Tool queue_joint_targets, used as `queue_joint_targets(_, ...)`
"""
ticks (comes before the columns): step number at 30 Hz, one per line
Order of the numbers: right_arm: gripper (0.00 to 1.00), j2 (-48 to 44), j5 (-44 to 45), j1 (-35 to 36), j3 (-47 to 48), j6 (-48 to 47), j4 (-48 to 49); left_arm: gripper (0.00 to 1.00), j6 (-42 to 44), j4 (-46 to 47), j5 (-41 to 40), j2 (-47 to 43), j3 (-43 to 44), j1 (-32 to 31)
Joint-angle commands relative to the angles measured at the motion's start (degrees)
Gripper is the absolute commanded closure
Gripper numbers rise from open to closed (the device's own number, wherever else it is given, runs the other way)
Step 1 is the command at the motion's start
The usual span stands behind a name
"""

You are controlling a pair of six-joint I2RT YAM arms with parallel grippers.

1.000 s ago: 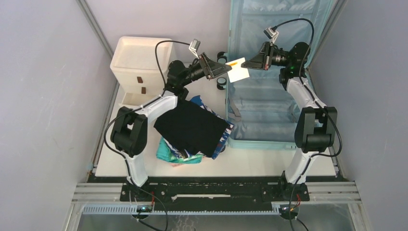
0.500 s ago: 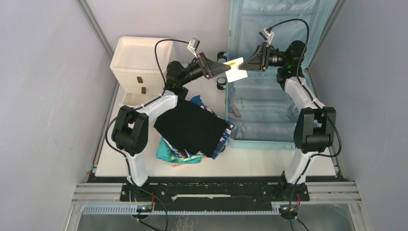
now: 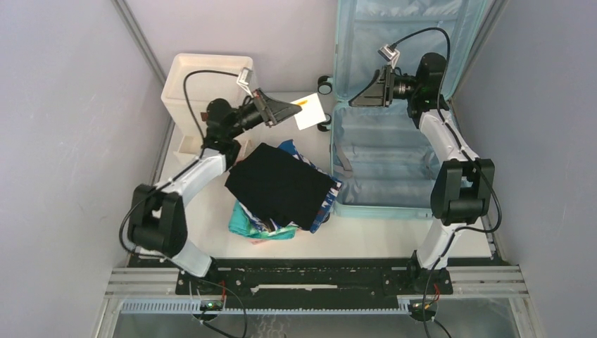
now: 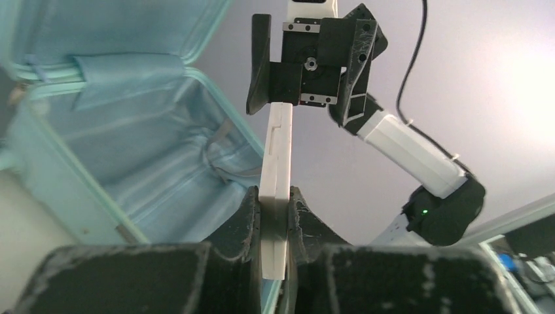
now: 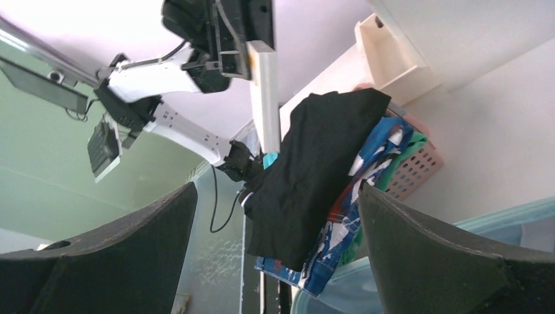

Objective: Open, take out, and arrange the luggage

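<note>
The luggage (image 3: 394,151) has a pale blue rim of smooth, faintly glossy hard plastic and a lining of soft matt cloth that creases into folds. The flat white box (image 4: 277,176) is smooth and matt; whether it is card or plastic cannot be told. The left gripper (image 4: 275,199) has jaws of matt black plastic with a grainy, speckled surface. The black garment (image 3: 280,184) is dull soft cloth, lying over printed fabric (image 3: 325,204). The drawer unit (image 3: 200,81) is smooth white plastic, the basket (image 5: 413,167) pink perforated plastic. The worktop (image 3: 366,236) is smooth matt white
</note>
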Motion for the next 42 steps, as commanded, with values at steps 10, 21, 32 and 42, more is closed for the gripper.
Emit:
queue_joint_targets(10,0.00,-2.03,11.57,-4.63,9.75,-39.52,-44.69,1.00,31.67,-44.42,-7.77,-18.75,3.80,6.24)
queue_joint_targets(21,0.00,-1.55,17.12,-5.69,12.65,-50.47,-55.20,1.00,33.60,-52.83,-17.14,-30.55,-2.66,14.45)
queue_joint_targets(32,0.00,-0.20,19.66,-5.35,14.00,-53.37,-57.70,1.00,27.64,-55.29,-21.94,-34.83,-12.09,25.15)
queue_joint_targets(42,0.00,0.50,20.53,-5.17,14.33,-54.93,-58.86,1.00,11.39,-43.35,-21.43,-33.03,-22.43,35.45)
